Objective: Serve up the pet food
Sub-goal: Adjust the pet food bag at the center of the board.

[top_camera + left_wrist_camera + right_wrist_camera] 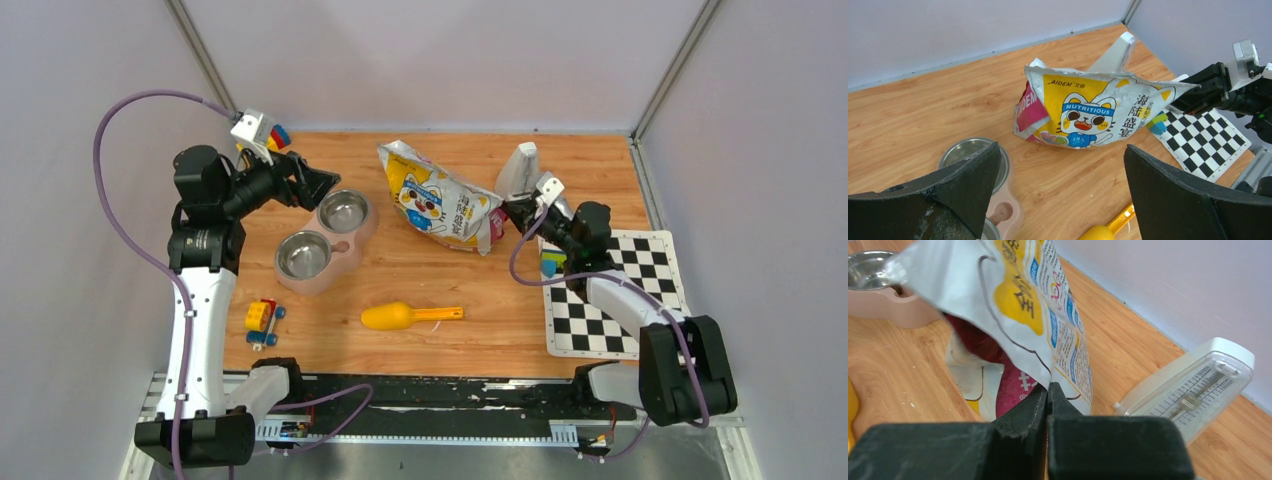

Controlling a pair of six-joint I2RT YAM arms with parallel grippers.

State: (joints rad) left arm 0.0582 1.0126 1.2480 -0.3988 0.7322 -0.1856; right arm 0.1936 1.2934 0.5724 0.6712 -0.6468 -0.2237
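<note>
Two arms: left arm (205, 300) bends over the left side of the counter (500, 340); right arm (625, 300) reaches in from the right, across the checkerboard mat (590, 335).
Left jaws: wide apart with nothing between them, held high above the counter and pointed at the bag.
Right jaws: pressed together on the right corner of the pet food bag (440, 205), with its thin edge pinched between the pads (1018, 425).
Pet food bag: far middle of the counter, crinkled, cartoon-cat side turned toward the left arm. Its left end rests on the wood and the pinched corner is lifted. No kibble is visible.
Pink double bowl (325, 240): sits between the left arm and the bag, near the bag's left end but apart from it.
Metronome (518, 172): white case, stands just behind the bag's right end and just beside the right jaws. Cannot tell if it touches the bag.
Yellow scoop (410, 317): flat on the near side, handle to the right, well apart from the bag.
Green and blue blocks (550, 262): at the mat's left edge, close under the right arm.
Toy block car (262, 322): near the left arm, on the near side of the bowl.
Coloured blocks (278, 137): far left corner, behind the left wrist.
</note>
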